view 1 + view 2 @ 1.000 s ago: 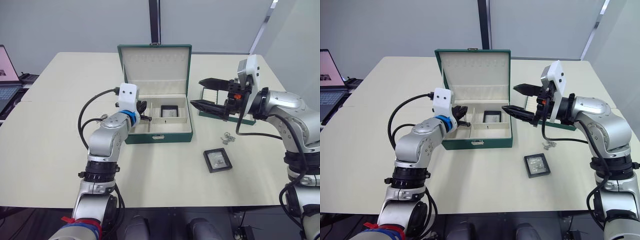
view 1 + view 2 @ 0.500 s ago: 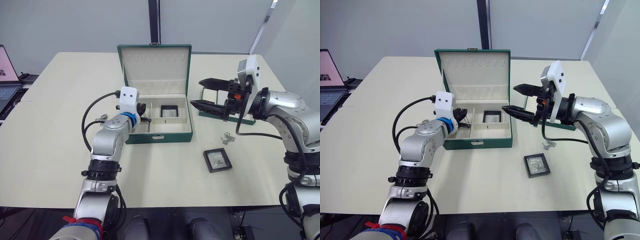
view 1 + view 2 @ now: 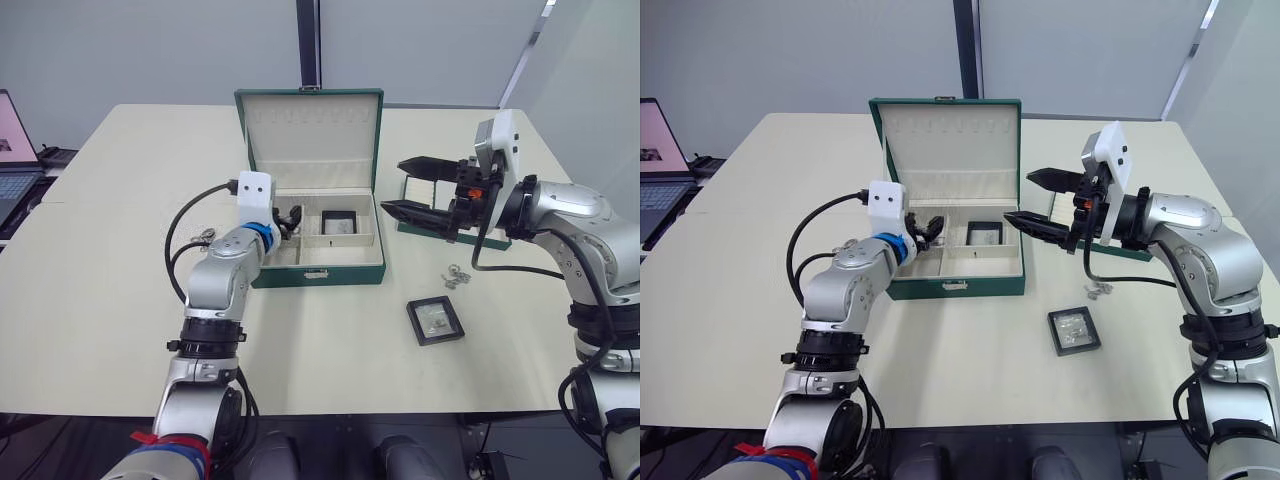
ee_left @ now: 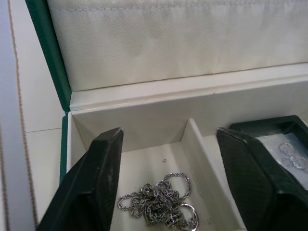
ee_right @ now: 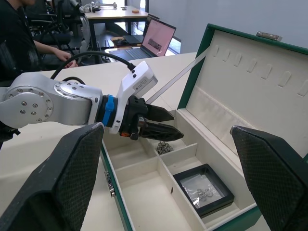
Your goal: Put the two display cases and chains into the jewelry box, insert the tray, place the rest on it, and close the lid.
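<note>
The dark green jewelry box (image 3: 316,273) stands open mid-table, its lid (image 3: 311,125) upright. One display case (image 3: 339,222) lies in its right compartment. The other display case (image 3: 435,321) rests on the table to the right of the box's front. A heap of silver chains (image 4: 156,206) lies in the box's left rear compartment. My left gripper (image 3: 290,218) hangs open just above the chains, touching nothing. My right gripper (image 3: 405,187) hovers open and empty beside the box's right wall. The tray (image 3: 1137,252) sits behind it, mostly hidden. The rest (image 3: 455,275), a small silver cluster, lies near the tray.
A laptop (image 3: 14,150) sits on a side table off the left edge. In the right wrist view a person (image 5: 19,33) sits at a far desk near another laptop (image 5: 158,37). Bare tabletop (image 3: 330,350) stretches in front of the box.
My left gripper's fingers have spread apart over the box's left compartment, and the left forearm has shifted slightly. The right arm has stayed where it was.
</note>
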